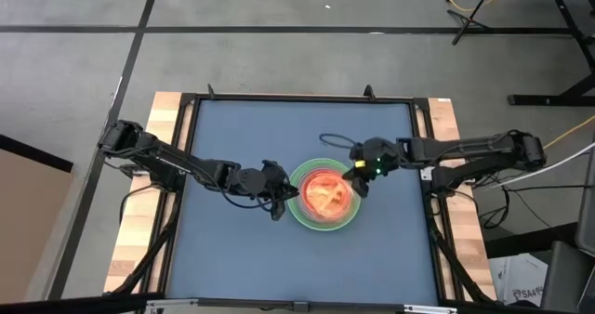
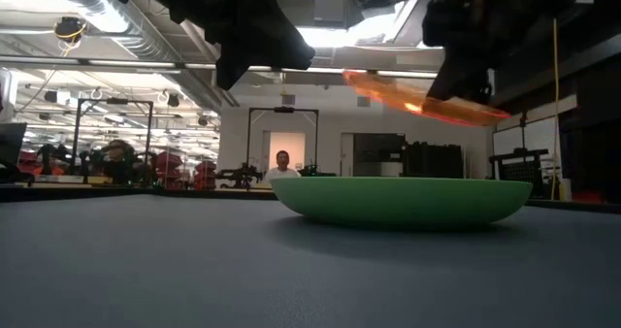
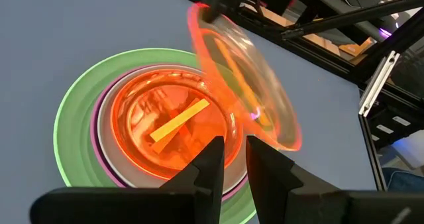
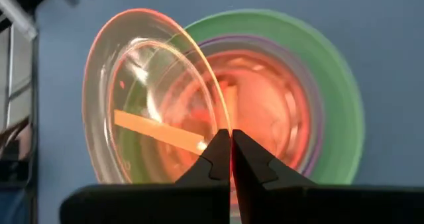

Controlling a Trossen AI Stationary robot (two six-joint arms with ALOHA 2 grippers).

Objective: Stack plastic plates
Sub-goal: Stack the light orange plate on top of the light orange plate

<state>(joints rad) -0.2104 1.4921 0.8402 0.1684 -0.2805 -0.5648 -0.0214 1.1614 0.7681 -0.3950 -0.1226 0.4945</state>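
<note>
Right gripper (image 4: 230, 139) clamped on rim of small translucent orange plate (image 4: 142, 98) — tilted, raised above large green plate (image 1: 299, 212) stack mid-table. Left gripper (image 3: 230, 154) beside stack — slightly apart, empty.

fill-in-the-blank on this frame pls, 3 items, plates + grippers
1. The right gripper is shut on the rim of a translucent ____ plate.
2. That plate hangs tilted above the stack, whose bottom plate is ____.
3. The left gripper, beside the stack, holds ____.

Missing words: orange; green; nothing
</note>
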